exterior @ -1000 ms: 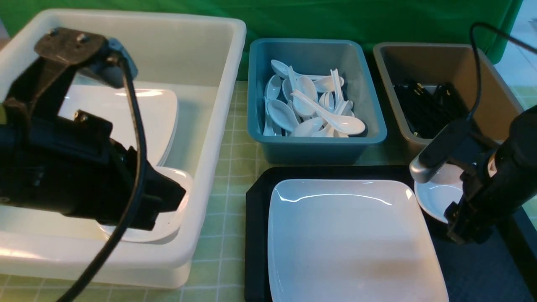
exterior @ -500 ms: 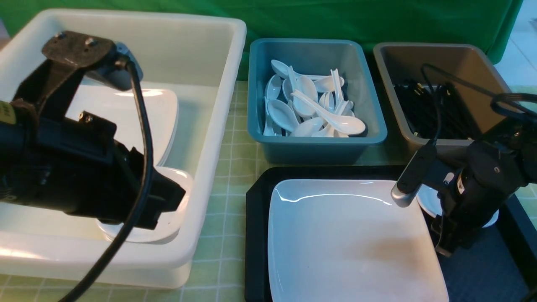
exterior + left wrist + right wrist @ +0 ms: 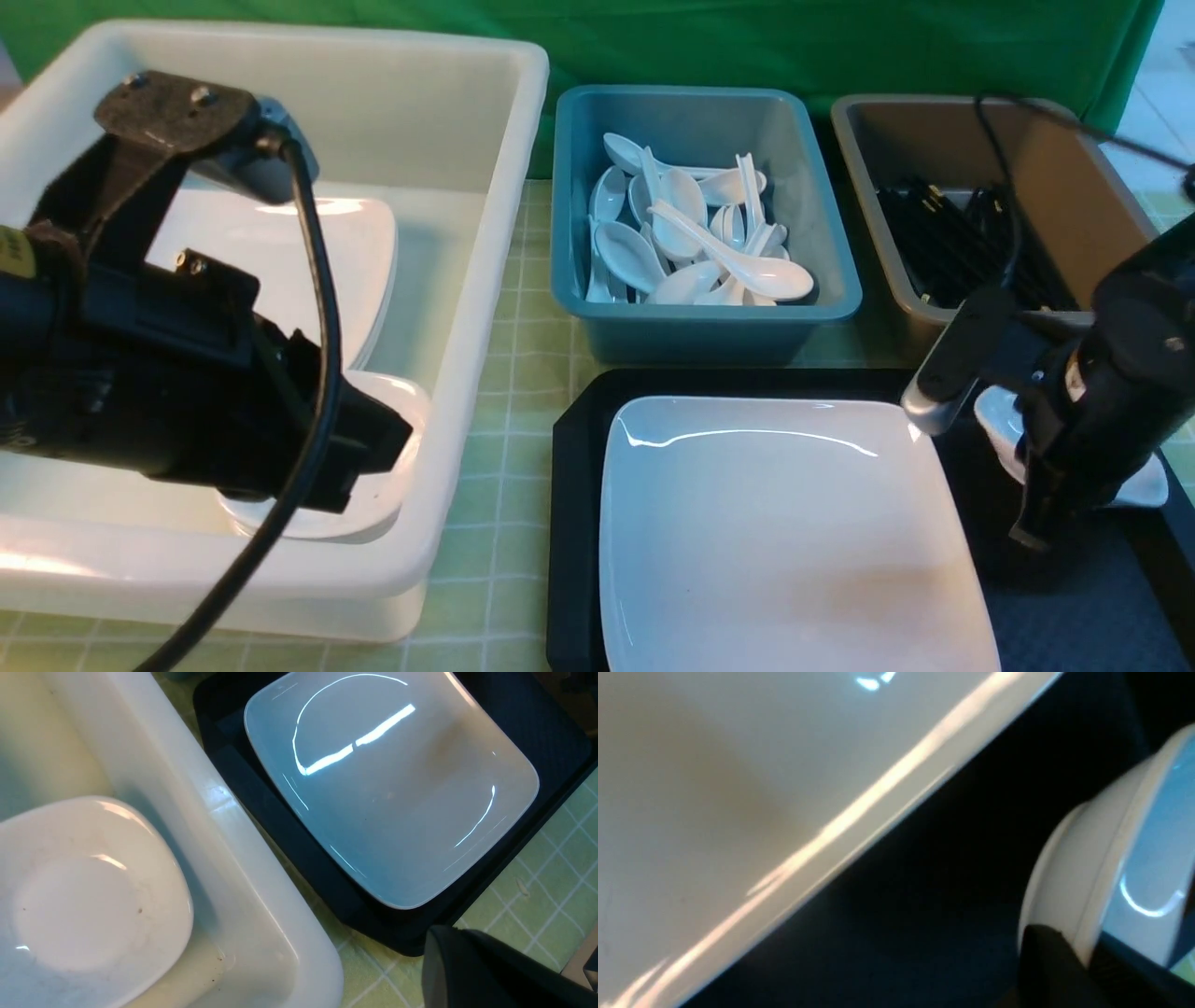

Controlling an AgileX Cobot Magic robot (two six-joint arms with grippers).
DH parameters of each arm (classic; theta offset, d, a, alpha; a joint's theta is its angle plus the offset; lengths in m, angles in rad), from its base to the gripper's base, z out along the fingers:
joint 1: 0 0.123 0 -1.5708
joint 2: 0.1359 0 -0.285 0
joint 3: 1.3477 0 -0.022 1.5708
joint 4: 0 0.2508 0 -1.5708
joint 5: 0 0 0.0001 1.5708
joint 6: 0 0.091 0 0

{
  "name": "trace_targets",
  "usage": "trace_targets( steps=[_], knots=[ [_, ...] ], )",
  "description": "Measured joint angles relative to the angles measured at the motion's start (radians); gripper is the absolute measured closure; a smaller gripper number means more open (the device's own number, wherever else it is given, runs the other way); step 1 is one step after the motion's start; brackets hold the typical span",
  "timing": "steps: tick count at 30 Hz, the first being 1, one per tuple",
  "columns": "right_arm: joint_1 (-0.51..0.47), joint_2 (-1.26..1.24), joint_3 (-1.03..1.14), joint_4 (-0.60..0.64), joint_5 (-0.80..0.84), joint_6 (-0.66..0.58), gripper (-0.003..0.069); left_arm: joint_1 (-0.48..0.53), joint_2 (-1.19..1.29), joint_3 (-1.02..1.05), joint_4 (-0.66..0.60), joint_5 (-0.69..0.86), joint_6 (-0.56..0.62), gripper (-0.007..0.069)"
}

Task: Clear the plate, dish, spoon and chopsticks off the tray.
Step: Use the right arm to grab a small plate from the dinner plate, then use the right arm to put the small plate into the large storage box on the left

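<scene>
White dish [image 3: 1146,487] rim pinched in right hand [image 3: 1087,970], just beside plate [image 3: 784,532]

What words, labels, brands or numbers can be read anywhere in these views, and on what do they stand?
No text can be read in any view.
Yellow sticker on the left arm: cut off at the frame edge, too blurred to read.
Plate, dish, tray, white tub, blue tub, brown tub: no print, brand or number visible.
</scene>
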Motion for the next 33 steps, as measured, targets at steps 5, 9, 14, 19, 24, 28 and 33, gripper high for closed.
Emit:
trace_targets(
  steps=[5,9,14,19,24,28,33],
  knots=[
    [0.055,-0.185,-0.054,0.033,0.048,0.062,0.0629,0.0,0.0,0.0,0.014,-0.039,-0.018,0.0641],
    [0.105,-0.266,-0.187,0.206,0.038,0.072,0.0629,0.0,0.0,0.0,0.126,-0.102,-0.109,0.0641],
    [0.177,-0.239,-0.403,0.541,0.026,-0.061,0.0629,0.0,0.0,0.0,0.405,-0.145,-0.326,0.0641],
    [0.305,-0.076,-0.625,0.721,0.044,-0.151,0.0629,0.084,0.0,0.0,0.59,-0.13,-0.505,0.0641],
    [0.419,0.113,-0.793,0.729,0.068,-0.162,0.0629,0.279,0.0,0.0,0.502,-0.089,-0.479,0.0641],
    [0.515,0.325,-0.957,0.734,0.097,-0.162,0.0629,0.477,-0.001,0.0,0.366,-0.038,-0.384,0.0641],
    [0.566,0.501,-1.07,0.708,0.105,-0.162,0.0629,0.631,-0.014,0.0,0.229,0.002,-0.264,0.0641]
  ],
)
